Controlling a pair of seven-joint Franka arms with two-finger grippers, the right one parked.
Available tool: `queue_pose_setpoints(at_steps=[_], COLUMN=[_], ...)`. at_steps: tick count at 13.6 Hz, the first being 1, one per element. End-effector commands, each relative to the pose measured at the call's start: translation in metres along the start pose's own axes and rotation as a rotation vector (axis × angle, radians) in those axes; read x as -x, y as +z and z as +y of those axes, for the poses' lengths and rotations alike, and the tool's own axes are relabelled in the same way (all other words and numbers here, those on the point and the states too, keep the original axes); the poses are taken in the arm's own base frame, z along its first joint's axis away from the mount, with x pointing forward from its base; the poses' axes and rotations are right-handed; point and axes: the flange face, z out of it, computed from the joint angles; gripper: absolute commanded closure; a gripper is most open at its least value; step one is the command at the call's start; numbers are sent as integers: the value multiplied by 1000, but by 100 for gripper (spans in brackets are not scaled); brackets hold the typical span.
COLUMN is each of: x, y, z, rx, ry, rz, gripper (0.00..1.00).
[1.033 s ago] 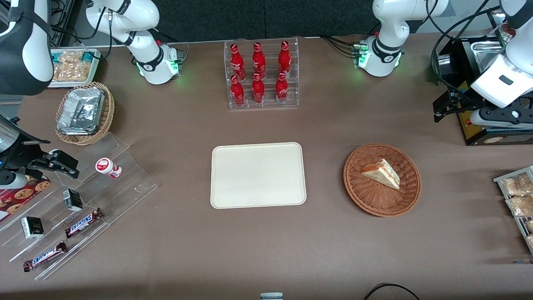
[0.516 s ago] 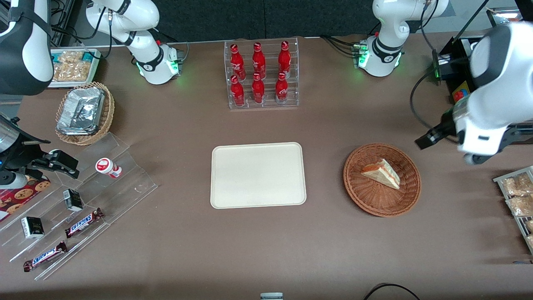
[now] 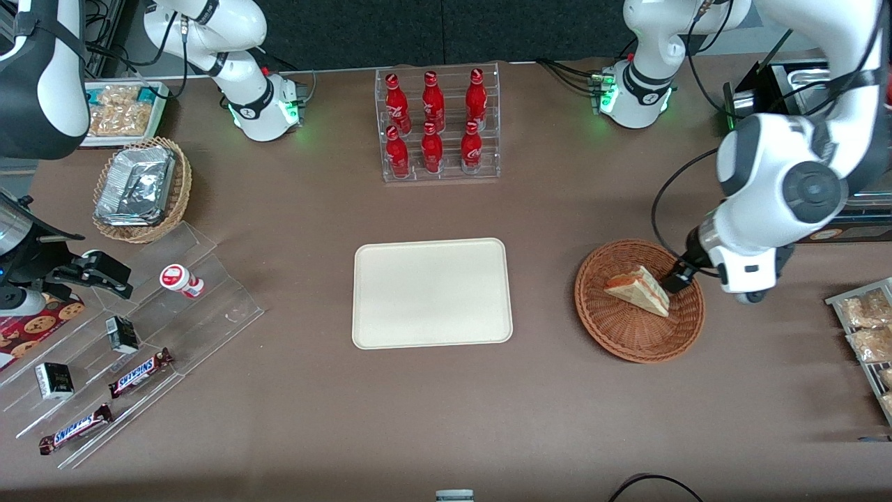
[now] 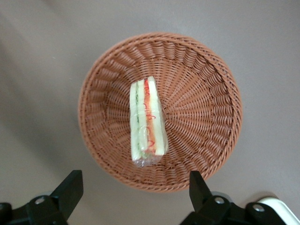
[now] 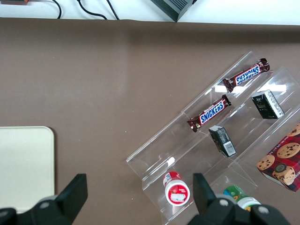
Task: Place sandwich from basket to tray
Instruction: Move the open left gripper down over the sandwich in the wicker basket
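1. Front view: the sandwich [image 3: 639, 290] lies in the round brown basket [image 3: 627, 335] on the desk [image 3: 557, 404]. The gripper [image 3: 677, 279] hangs over the basket's rim, close to the sandwich. The cream tray [image 3: 432, 293] sits beside the basket, toward the parked arm's end.
2. Left wrist view: the gripper [image 4: 133, 194] is above the basket [image 4: 206, 98], not touching it. Its fingers [image 4: 70, 190] are spread wide and hold nothing. The sandwich [image 4: 147, 122] rests in the middle of the basket.
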Motion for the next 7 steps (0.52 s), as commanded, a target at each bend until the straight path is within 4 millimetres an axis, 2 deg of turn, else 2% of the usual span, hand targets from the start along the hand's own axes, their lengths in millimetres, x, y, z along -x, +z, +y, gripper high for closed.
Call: queue_pose_setpoints(at_steps=[1, 4, 7], x=[8, 8, 4], y=[34, 74, 101], z=[-9, -9, -5], rx=[36, 46, 65], ry=[-25, -24, -48], rz=[28, 26, 22], gripper=[0, 0, 0])
